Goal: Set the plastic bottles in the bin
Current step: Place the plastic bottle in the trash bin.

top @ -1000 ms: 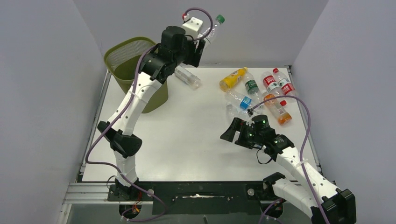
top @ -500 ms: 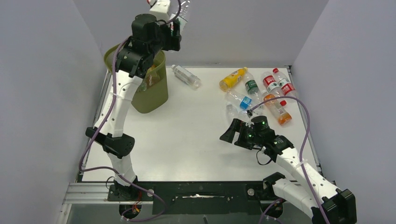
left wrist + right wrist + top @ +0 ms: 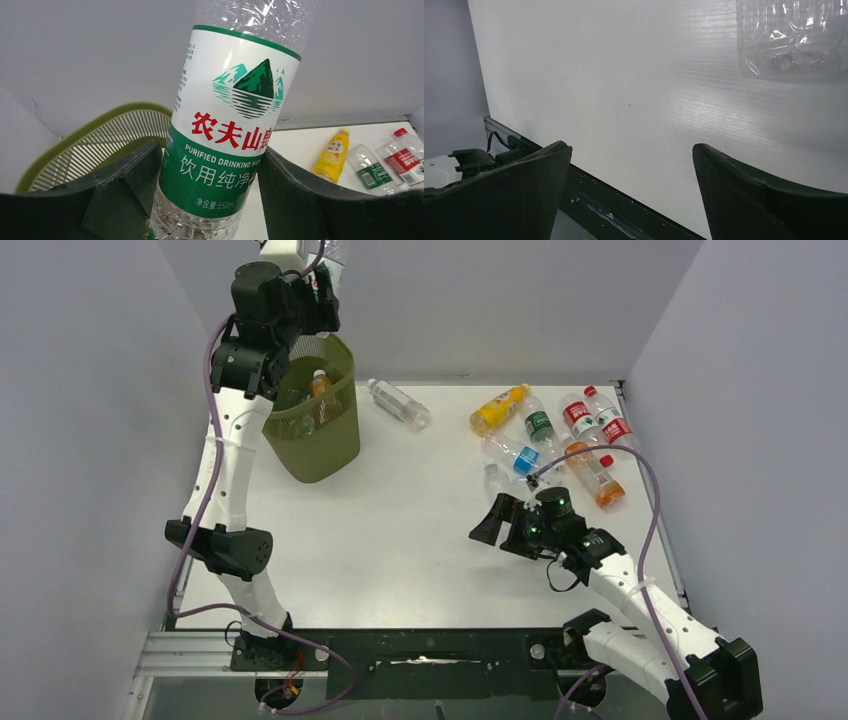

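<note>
My left gripper point(image 3: 325, 285) is raised above the olive-green mesh bin point(image 3: 322, 445) at the table's back left. It is shut on a clear bottle with a green and white label point(image 3: 230, 135), which is mostly cut off at the top edge of the top view. The bin's rim point(image 3: 100, 134) shows below and to the left of the bottle. Bottles lie inside the bin, one with a white cap point(image 3: 320, 381). My right gripper point(image 3: 487, 525) is open and empty low over the table, just near of the bottle cluster. A clear bottle point(image 3: 791, 40) lies beyond its fingers.
A clear bottle point(image 3: 400, 403) lies right of the bin. At the back right lie a yellow bottle point(image 3: 497, 408), a green-labelled one point(image 3: 538, 425), two red-labelled ones point(image 3: 580, 418), a blue-labelled one point(image 3: 522, 456) and an orange one point(image 3: 598, 481). Grey walls enclose the table.
My left arm has swung left and up with the green-labelled bottle, from behind the table's middle to above the bin. The right arm has not moved.
</note>
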